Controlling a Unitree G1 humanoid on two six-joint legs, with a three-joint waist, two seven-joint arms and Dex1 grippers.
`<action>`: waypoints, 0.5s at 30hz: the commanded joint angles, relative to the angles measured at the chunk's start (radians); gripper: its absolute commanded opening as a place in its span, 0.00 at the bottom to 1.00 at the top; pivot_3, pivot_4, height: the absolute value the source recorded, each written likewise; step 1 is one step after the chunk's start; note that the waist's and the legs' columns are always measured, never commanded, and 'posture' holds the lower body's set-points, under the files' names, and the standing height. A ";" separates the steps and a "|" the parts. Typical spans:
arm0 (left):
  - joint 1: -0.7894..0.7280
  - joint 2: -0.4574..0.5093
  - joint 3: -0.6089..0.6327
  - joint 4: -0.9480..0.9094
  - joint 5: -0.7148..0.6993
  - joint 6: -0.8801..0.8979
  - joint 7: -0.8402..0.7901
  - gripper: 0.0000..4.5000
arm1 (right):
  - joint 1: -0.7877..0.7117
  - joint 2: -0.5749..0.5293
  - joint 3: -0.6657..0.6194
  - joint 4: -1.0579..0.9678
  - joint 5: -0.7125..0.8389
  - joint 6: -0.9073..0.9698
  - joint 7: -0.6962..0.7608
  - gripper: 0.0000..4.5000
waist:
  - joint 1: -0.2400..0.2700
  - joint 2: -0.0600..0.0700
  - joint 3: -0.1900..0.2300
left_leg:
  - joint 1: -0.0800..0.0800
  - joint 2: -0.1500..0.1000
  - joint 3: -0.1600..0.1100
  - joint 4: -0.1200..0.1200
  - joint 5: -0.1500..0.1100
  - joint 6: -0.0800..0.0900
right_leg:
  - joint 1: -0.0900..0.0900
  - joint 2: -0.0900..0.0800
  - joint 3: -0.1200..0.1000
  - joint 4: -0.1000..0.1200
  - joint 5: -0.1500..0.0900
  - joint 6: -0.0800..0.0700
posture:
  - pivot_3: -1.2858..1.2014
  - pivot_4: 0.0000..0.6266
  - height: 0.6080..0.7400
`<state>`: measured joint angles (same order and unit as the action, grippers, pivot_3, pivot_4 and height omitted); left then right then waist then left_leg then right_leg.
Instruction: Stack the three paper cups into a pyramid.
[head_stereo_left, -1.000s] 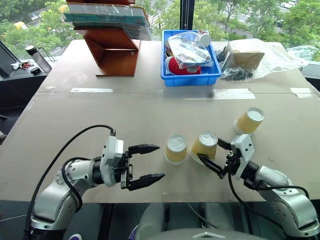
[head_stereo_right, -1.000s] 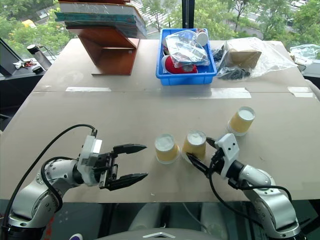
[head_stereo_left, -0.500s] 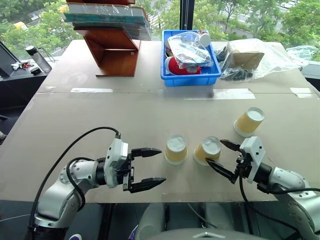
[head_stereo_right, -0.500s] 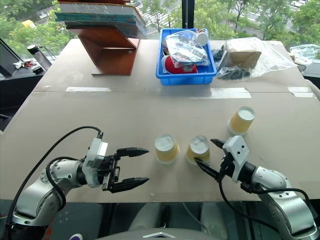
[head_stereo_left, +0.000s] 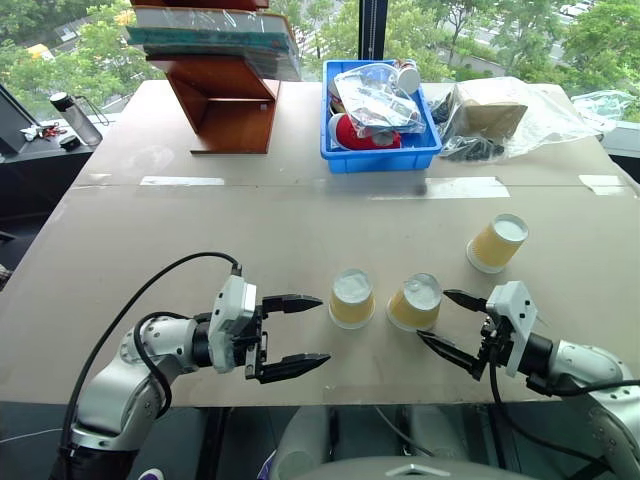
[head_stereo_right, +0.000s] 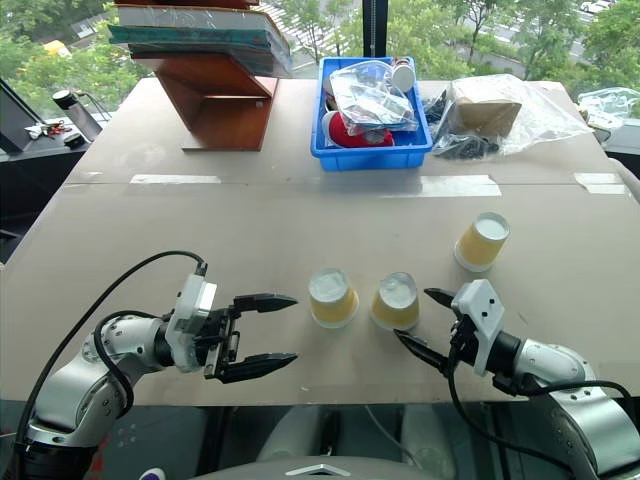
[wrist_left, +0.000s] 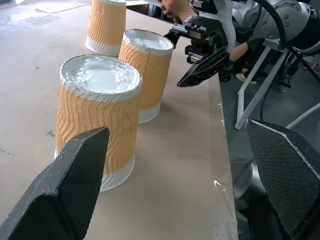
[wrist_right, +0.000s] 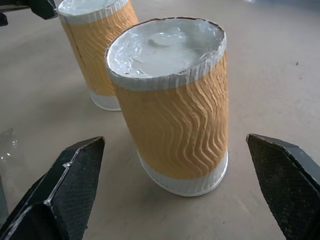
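Three paper cups stand upside down on the brown table (head_stereo_left: 200, 230), white bases up. The left cup (head_stereo_left: 352, 298) and middle cup (head_stereo_left: 415, 303) sit side by side near the front edge, a small gap between them. The third cup (head_stereo_left: 497, 243) stands apart, farther back on the right. My left gripper (head_stereo_left: 322, 328) is open, level, just left of the left cup (wrist_left: 100, 120). My right gripper (head_stereo_left: 433, 316) is open just right of the middle cup (wrist_right: 172, 105), which lies ahead of its fingers, untouched. No cup rests on another.
A blue bin (head_stereo_left: 380, 150) of packets, a wooden stand (head_stereo_left: 225, 100) under a stack of books and a plastic-wrapped box (head_stereo_left: 490, 115) line the back of the table. The front edge runs just below both grippers.
My right gripper, which had the tilted middle cup between its open fingers, has drawn back to the right and clear of it. That cup now stands free. The left gripper has stayed put.
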<state>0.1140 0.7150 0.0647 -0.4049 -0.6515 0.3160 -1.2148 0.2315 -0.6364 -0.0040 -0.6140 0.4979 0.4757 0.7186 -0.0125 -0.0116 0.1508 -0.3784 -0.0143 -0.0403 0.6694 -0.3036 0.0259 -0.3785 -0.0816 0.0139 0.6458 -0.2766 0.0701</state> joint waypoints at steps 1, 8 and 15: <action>-0.001 0.004 0.009 -0.027 -0.011 -0.003 0.003 1.00 | -0.017 -0.005 0.021 -0.038 0.022 0.012 0.021 1.00 | 0.000 0.000 0.000 | 0.000 0.000 0.000 0.000 0.000 0.000 | 0.000 0.000 0.000 0.000 0.000 0.000 | 0.52 0.24 1.00; -0.002 0.004 0.004 -0.032 -0.010 0.002 0.012 1.00 | -0.062 -0.001 0.050 -0.028 0.027 0.035 0.022 1.00 | 0.000 0.000 0.000 | 0.000 0.000 0.000 0.000 0.000 0.000 | 0.000 0.000 0.000 0.000 0.000 0.000 | 0.52 0.24 1.00; -0.014 -0.003 -0.005 -0.020 -0.005 -0.003 0.011 1.00 | -0.090 0.002 0.060 -0.031 0.040 0.058 0.020 1.00 | 0.000 0.000 0.000 | 0.000 0.000 0.000 0.000 0.000 -0.001 | 0.000 0.000 0.000 0.000 0.000 0.000 | 0.52 0.24 1.00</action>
<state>0.1064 0.7141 0.0627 -0.4085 -0.6515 0.3206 -1.2023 0.1476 -0.6348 0.0619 -0.6137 0.5196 0.5308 0.7349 -0.0124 -0.0117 0.1507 -0.3785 -0.0143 -0.0404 0.6696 -0.3033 0.0253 -0.3785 -0.0817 0.0138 0.6458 -0.2766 0.0701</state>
